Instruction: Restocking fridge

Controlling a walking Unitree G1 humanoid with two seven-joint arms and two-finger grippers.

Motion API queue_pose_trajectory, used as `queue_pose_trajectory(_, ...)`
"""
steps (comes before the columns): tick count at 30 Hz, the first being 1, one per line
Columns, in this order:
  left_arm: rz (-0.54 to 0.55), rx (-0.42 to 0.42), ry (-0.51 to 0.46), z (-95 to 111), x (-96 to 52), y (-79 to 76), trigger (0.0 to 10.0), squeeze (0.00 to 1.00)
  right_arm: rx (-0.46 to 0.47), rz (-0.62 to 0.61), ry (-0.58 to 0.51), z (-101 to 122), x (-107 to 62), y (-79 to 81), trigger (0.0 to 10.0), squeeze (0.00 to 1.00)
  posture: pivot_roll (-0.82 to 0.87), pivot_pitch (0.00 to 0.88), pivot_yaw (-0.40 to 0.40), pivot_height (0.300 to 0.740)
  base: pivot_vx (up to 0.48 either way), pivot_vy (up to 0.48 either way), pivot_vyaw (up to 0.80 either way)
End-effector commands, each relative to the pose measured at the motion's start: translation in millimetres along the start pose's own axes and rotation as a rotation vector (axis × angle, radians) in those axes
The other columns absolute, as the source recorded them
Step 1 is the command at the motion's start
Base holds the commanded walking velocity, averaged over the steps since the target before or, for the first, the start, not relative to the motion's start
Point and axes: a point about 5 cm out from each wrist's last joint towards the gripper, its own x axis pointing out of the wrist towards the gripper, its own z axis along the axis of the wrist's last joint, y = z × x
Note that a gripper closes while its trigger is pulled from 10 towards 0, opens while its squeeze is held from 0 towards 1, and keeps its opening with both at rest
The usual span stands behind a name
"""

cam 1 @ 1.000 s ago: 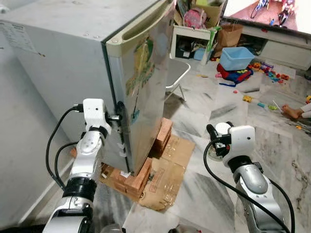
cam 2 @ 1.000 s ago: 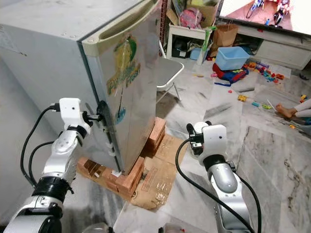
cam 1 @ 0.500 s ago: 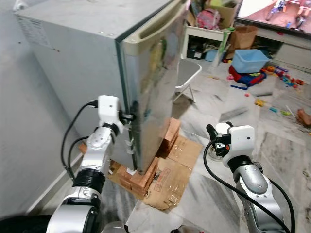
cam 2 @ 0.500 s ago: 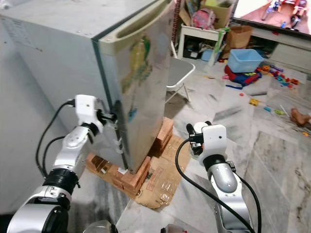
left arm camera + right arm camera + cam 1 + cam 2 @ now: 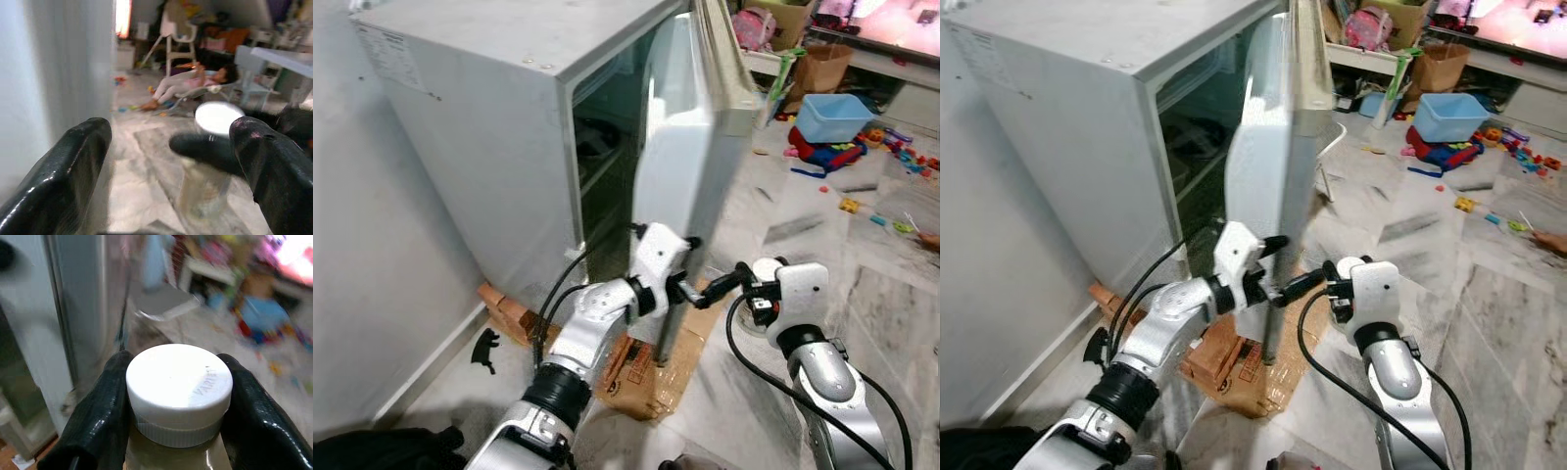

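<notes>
The grey fridge (image 5: 480,147) stands with its door (image 5: 680,186) swung wide, edge-on to me, and dark shelves (image 5: 602,166) show inside. My left gripper (image 5: 688,266) is open at the door's lower free edge, one finger (image 5: 73,171) lying against the door's face. My right gripper (image 5: 762,273) is just right of it, shut on a clear bottle (image 5: 205,181) with a white cap (image 5: 179,382). The bottle hangs low above the floor in front of the door.
Bricks (image 5: 504,305) and flattened cardboard (image 5: 656,367) lie under the fridge. A black object (image 5: 485,348) sits on the floor by the wall. A blue tub (image 5: 829,116) and scattered toys (image 5: 891,157) are at the back right. A person (image 5: 186,83) reclines far off.
The fridge door has swung from nearly shut to wide open. My left arm has moved right with the door's edge. The right gripper still holds the bottle; the camera shifted a little.
</notes>
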Motion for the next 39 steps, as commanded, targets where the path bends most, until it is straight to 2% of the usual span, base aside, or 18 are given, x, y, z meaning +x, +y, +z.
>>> queue_pose_trajectory(1, 0.005, 0.005, -0.03, 8.4, -3.8, 0.2, 10.0, 0.0, 0.007, -0.039, -0.027, 8.0, 0.0, -6.6, 10.0, 0.0, -0.05, 0.0, -0.003, 0.74, 0.0, 0.0, 0.0)
queue_pose_trajectory(3, 0.043, 0.019, -0.056, 15.0, -8.3, 3.9, 10.0, 0.0, -0.008, -0.039, -0.039, 9.8, 1.5, -6.0, 10.0, 0.0, -0.05, 0.0, -0.003, 0.74, 0.0, 0.0, 0.0)
queue_pose_trajectory(5, 0.14, 0.038, -0.071, 18.2, -17.0, 15.1, 10.0, 0.0, -0.001, -0.045, -0.044, 11.2, 4.1, -5.5, 10.0, 0.0, -0.05, 0.0, -0.002, 0.74, 0.0, 0.0, 0.0)
queue_pose_trajectory(6, 0.14, 0.038, -0.071, 18.2, -17.0, 15.1, 10.0, 0.0, -0.001, -0.045, -0.044, 11.2, 4.1, -5.5, 10.0, 0.0, -0.05, 0.0, -0.002, 0.74, 0.0, 0.0, 0.0)
queue_pose_trajectory(9, 0.377, 0.066, -0.084, 18.0, -48.3, 40.7, 10.0, 0.0, 0.0, -0.057, -0.047, 12.5, 7.8, -4.9, 10.0, 0.0, -0.03, 0.0, -0.006, 0.74, 0.0, 0.0, 0.0)
queue_pose_trajectory(10, 0.377, 0.066, -0.084, 18.0, -48.3, 40.7, 10.0, 0.0, 0.0, -0.057, -0.047, 12.5, 7.8, -4.9, 10.0, 0.0, -0.03, 0.0, -0.006, 0.74, 0.0, 0.0, 0.0)
queue_pose_trajectory(12, 0.489, 0.065, -0.07, 12.7, -71.0, 49.5, 10.0, 0.0, 0.002, -0.062, -0.043, 12.2, 9.0, -4.3, 10.0, 0.0, -0.02, 0.0, -0.011, 0.74, 0.0, 0.0, 0.0)
queue_pose_trajectory(13, 0.558, 0.075, -0.049, 7.5, -88.5, 53.2, 10.0, 0.0, 0.002, -0.065, -0.041, 11.7, 9.9, -4.0, 10.0, 0.0, 0.0, 0.0, -0.018, 0.74, 0.0, 0.0, 0.0)
queue_pose_trajectory(14, 0.558, 0.075, -0.049, 7.5, -88.5, 53.2, 10.0, 0.0, 0.002, -0.065, -0.041, 11.7, 9.9, -4.0, 10.0, 0.0, 0.0, 0.0, -0.018, 0.74, 0.0, 0.0, 0.0)
queue_pose_trajectory(15, 0.601, 0.078, -0.032, 1.4, -103.9, 54.6, 10.0, 0.0, 0.014, -0.061, -0.036, 11.0, 11.3, -3.0, 10.0, 0.0, 0.0, 0.0, -0.022, 0.74, 0.0, 0.0, 0.0)
queue_pose_trajectory(19, 0.715, 0.069, -0.007, -6.5, -127.6, 58.8, 10.0, 0.0, 0.018, -0.049, -0.041, 12.5, 15.7, -0.5, 10.0, 0.0, 0.01, 0.0, -0.031, 0.74, 0.0, -0.194, 0.0)
queue_pose_trajectory(21, 0.797, 0.075, -0.026, -2.5, -140.8, 65.1, 10.0, 0.0, 0.014, -0.041, -0.051, 16.0, 22.0, 1.3, 10.0, 0.0, 0.01, 0.0, -0.03, 0.74, 0.0, -0.463, 0.0)
queue_pose_trajectory(24, 0.829, 0.074, -0.031, 0.9, -145.3, 67.9, 10.0, 0.0, 0.021, -0.045, -0.069, 20.8, 27.2, 0.4, 10.0, 0.0, 0.01, 0.0, -0.032, 0.74, 0.0, -0.461, 0.0)
queue_pose_trajectory(29, 0.827, 0.077, -0.025, 0.5, -144.7, 66.4, 10.0, 0.0, 0.024, -0.05, -0.073, 21.8, 29.8, -1.7, 10.0, 0.0, 0.01, 0.0, -0.036, 0.74, 0.0, -0.463, 0.0)
queue_pose_trajectory(39, 0.812, 0.078, -0.022, 0.0, -134.0, 62.6, 10.0, 0.0, 0.015, -0.032, -0.086, 23.9, 31.6, -0.9, 10.0, 0.0, -0.01, 0.0, -0.037, 0.74, 0.0, -0.453, 0.0)
